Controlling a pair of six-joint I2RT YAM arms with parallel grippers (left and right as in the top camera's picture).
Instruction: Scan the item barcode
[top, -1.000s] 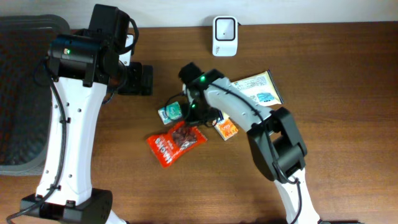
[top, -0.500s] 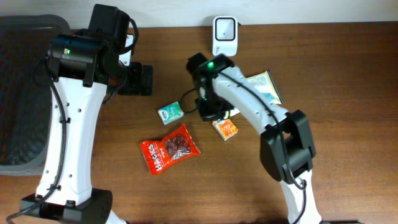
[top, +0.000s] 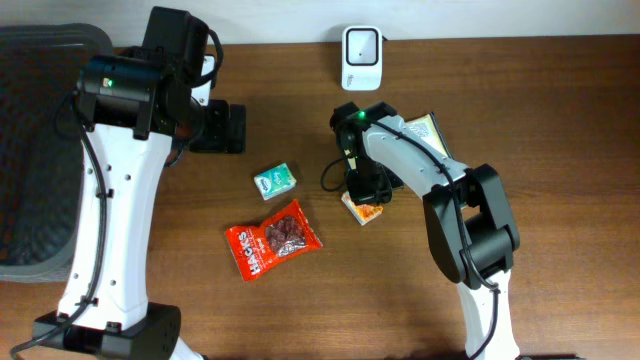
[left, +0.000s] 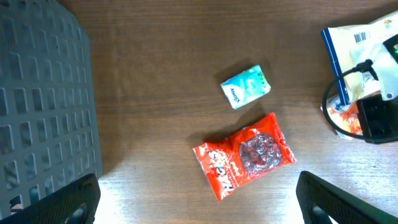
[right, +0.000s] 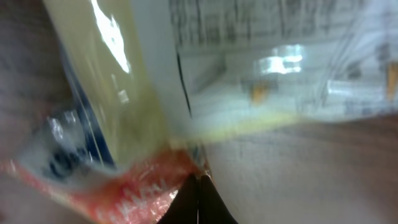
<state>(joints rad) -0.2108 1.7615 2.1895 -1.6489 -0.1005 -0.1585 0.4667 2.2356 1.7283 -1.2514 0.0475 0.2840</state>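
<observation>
Nothing scanned yet: the right pincer (right: 199, 188) is clenched empty against the orange packet (top: 367, 210), lying on the tabletop (top: 560, 150) in front of the scanner (top: 361, 45), so pickup and scan remain

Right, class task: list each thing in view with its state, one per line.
left tool: open, holding nothing.
right tool: shut, tips by the orange packet.
orange packet: flat, partly hidden by the right arm.
blue-and-white pouch: flat, partly hidden by that arm.
red snack bag: flat, shifted a little.
teal pack: flat, untouched.
scanner: at the back edge, untouched.
</observation>
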